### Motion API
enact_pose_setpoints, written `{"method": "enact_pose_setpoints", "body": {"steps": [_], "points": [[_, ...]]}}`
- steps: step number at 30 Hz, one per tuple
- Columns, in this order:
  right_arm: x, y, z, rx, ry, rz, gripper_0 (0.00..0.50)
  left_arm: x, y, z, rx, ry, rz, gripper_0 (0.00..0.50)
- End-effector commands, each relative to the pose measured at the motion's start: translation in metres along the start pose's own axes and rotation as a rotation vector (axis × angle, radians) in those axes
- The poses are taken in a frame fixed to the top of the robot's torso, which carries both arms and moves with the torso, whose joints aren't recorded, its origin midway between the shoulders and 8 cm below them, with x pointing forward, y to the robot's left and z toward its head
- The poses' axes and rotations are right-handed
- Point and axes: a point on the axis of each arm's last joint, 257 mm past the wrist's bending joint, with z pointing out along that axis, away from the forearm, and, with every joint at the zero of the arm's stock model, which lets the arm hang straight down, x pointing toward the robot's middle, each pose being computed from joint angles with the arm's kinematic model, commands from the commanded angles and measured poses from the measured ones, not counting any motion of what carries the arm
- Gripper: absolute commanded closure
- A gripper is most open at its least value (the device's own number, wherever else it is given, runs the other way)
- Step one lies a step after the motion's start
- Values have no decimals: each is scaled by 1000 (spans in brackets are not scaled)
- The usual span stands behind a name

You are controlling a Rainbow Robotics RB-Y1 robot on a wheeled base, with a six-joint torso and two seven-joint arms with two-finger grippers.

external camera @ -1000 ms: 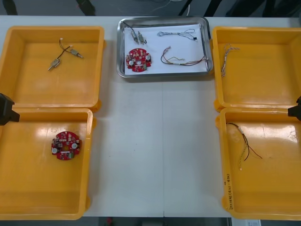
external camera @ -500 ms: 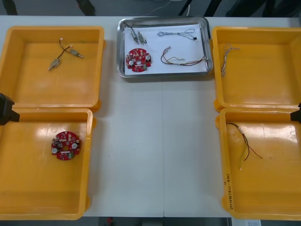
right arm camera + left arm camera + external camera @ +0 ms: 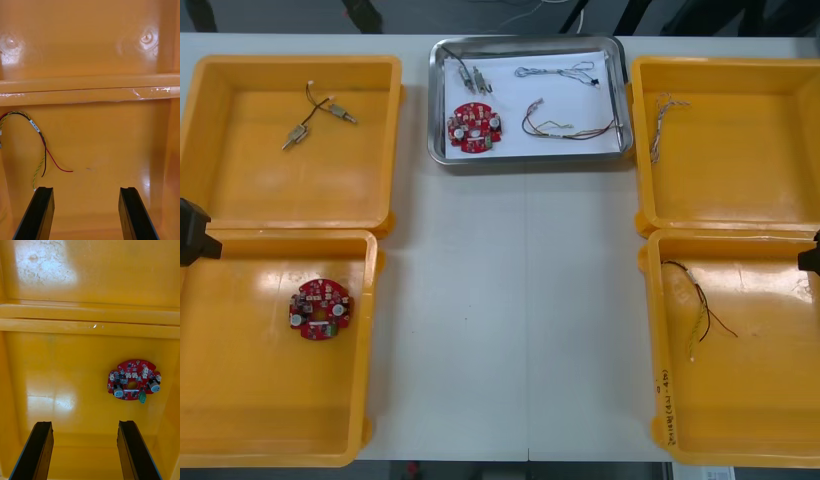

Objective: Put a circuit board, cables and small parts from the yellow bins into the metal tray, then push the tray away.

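A light bench seen from steeply above, with two yellow bins at each side and a metal tray (image 3: 434, 110) between the far pair, close to the bench's far edge. The tray's long axis runs left to right. Inside it lie a round red circuit board (image 3: 474, 127), small metal parts (image 3: 475, 76), a red and yellow cable (image 3: 570, 125) and a paler cable (image 3: 555, 70). The tray looks loaded, so the push away is likely what remains, if it is not already done. The left hand (image 3: 192, 232) sits at the bench's left edge, over the seam between the two left bins. The right hand (image 3: 810, 255) sits at the right edge over the near right bin (image 3: 650, 350). The tray lies forward and inward of both hands, well apart from each and about equally far from them, so neither arm is clearly nearer. The front view gives the tray's place and contents. The wrist views give what it leaves unclear: the left hand (image 3: 84, 423) has its fingers spread and pinches nothing, with a spare circuit board (image 3: 134, 384) lying beyond the fingertips, off toward one finger. The right hand (image 3: 85, 189) is likewise spread and empty, with a spare red and yellow cable (image 3: 37, 146) curling just beyond one fingertip.
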Motion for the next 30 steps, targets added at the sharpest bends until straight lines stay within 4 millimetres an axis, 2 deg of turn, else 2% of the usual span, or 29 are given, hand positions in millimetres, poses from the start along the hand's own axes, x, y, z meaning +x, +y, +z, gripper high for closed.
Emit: {"method": "enact_pose_setpoints", "body": {"steps": [1,30], "points": [[15,-4,1,-4,17,18,0,-2,8,-9,-21,-23,66,0],[15,-4,1,-4,17,18,0,-2,8,-9,-21,-23,66,0]]}}
